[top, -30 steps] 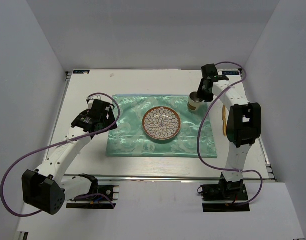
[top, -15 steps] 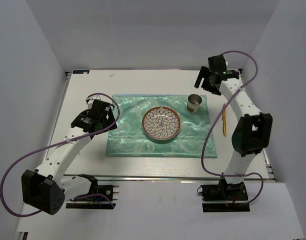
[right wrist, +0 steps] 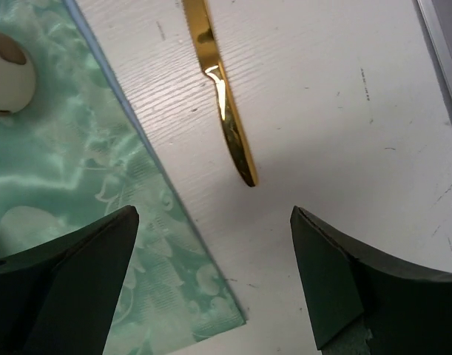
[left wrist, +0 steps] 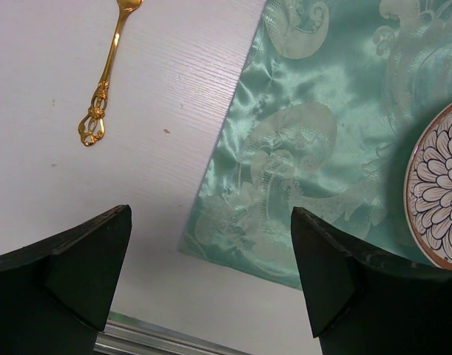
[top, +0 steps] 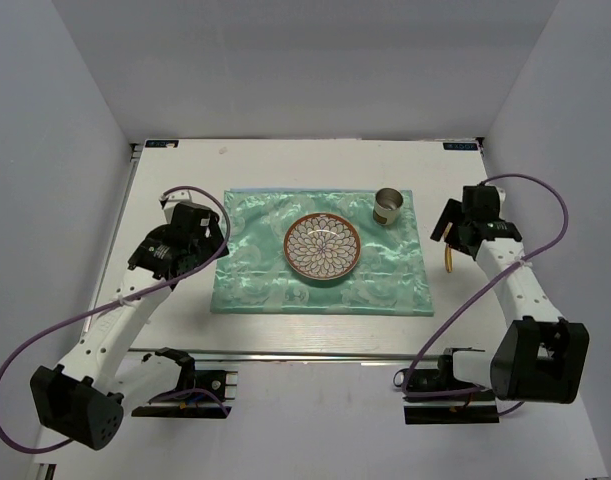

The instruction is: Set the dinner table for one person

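The white dinner table (top: 285, 165) carries a green patterned cloth (top: 265, 270). On the cloth are a flower-patterned plate (top: 323, 246) at the centre and a metal cup (top: 388, 207) at the back right corner. A gold knife (right wrist: 226, 103) lies on the bare table just right of the cloth. A gold fork (left wrist: 107, 74) lies on the table left of the cloth. My right gripper (right wrist: 214, 222) is open and empty above the table near the knife's end. My left gripper (left wrist: 211, 222) is open and empty over the cloth's near left corner.
The table's metal front rail (left wrist: 159, 340) runs just below my left gripper. The plate's edge (left wrist: 440, 200) shows at the right of the left wrist view. The cup's side (right wrist: 7, 74) shows at the upper left of the right wrist view. Grey walls enclose the table.
My right gripper let go of the cup, left it standing on the cloth, and swung to the near right over the knife. My left arm shifted slightly left.
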Controlling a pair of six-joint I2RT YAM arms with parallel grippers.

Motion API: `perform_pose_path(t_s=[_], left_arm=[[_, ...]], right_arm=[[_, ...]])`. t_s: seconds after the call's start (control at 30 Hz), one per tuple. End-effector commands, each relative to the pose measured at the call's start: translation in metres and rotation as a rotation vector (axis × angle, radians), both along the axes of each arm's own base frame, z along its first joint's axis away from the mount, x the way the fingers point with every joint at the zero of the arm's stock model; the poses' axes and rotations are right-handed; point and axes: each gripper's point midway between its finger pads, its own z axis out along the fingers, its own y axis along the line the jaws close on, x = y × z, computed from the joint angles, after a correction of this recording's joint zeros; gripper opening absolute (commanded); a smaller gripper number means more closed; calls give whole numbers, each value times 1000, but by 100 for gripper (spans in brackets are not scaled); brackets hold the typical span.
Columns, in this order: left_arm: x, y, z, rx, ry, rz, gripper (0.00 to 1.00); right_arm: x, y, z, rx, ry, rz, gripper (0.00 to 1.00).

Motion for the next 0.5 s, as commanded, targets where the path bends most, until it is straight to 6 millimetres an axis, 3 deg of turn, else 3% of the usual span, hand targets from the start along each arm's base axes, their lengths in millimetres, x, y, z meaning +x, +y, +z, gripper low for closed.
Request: perform_pose_path(t_s=[0.0,0.03,0.07,0.23,0.37,0.47], left_arm=[[2,-6,3,-12,-14,-35,98],[2,-7,2,-16,-9,-43,98],[1,-8,1,-16,-5,-48,98],[1,-14,1,-25,-7,-87,98],[1,-18,1,-38,-9,-108,98],[2,-20,2,-42,-12,-117,98]], right_arm=[[30,-13,16,-12,-91,8,89],[37,-15,20,0,-88,13,89],[41,-17,7,6,-36,23,89],[57,-25,-16,8,99,54,89],[54,-17,-52,101,189,108,89],[44,-23,-76,105,263,77,89]])
